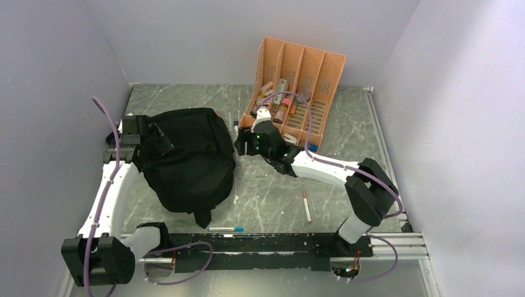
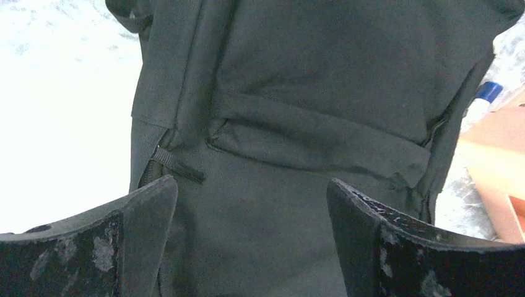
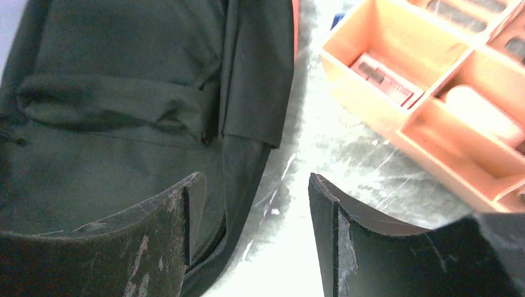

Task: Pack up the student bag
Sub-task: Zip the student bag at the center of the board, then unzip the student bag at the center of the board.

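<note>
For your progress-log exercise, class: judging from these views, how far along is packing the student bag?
Done: nothing visibly packed; the student bag shows no opening. In hand: nothing; the left gripper and right gripper stand open and empty by the bag. Left: stationery in the orange organizer, a blue-tipped pen and a pale pen on the table lie outside.
</note>
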